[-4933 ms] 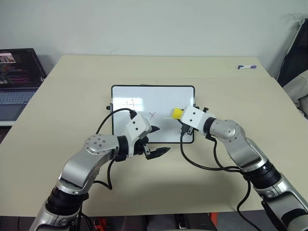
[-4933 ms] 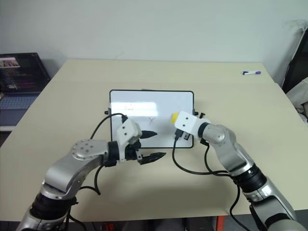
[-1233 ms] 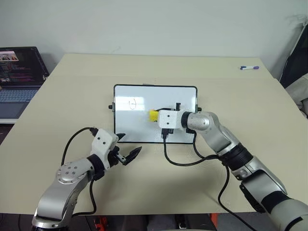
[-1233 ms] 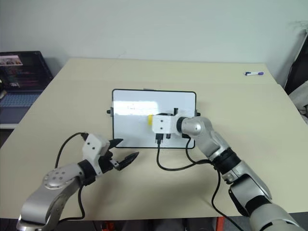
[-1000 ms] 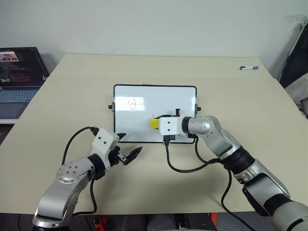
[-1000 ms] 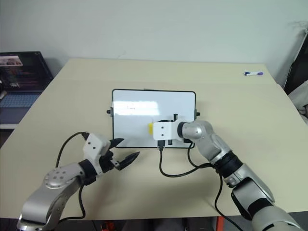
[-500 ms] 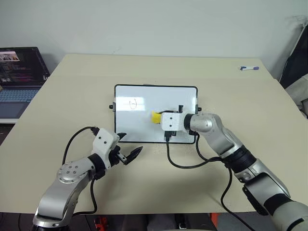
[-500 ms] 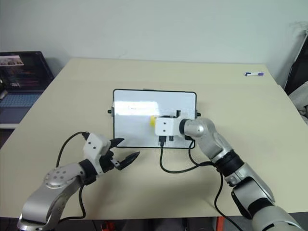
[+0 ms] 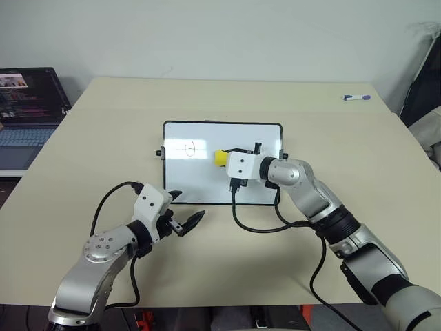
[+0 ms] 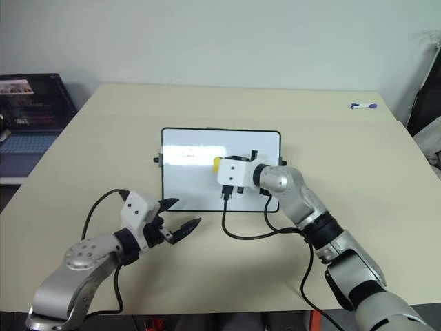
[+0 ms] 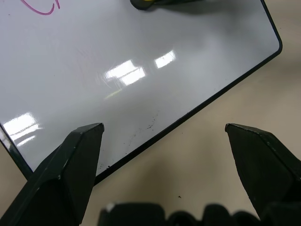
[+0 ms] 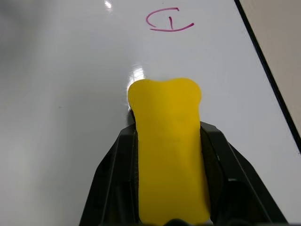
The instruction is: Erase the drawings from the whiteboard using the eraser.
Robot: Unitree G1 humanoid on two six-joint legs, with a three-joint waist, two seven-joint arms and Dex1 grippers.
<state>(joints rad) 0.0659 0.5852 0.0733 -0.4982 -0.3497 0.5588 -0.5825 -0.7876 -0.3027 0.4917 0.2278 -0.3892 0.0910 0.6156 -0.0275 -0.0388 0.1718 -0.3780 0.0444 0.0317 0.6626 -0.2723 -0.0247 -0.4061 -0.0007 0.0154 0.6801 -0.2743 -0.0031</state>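
Beige table [image 9: 227, 289] carried everything, pale wall behind. Nearest the camera, the left gripper [image 9: 185, 219] hovered over bare tabletop with its two black fingers spread wide and nothing between them. Just beyond its tips was the near long edge of the whiteboard [image 9: 207, 186], black frame, lying flat. From the left wrist camera that frame edge ran diagonally between the spread fingers [image 11: 66, 174], close but not touching.

Right gripper [image 9: 224, 159] was further out, over the middle of the board, clamped tight on the eraser [image 12: 169, 150]. Yellow block stuck out past the fingertips, its front end low over the white surface; could not tell whether it touched. Board surface directly around the eraser looked clean.

One of the drawings [image 12: 168, 20] was left: a circle-like doodle ahead of the eraser tip, a short way off, toward the board's left end [image 9: 189, 147]. Black cable [image 9: 262, 227] looped from the right wrist down across the board's near edge onto the table.

Far off: marker [image 9: 356, 97] near the far right table corner, well clear of both grippers; laptop [image 9: 27, 103] on a surface off the table's left side.
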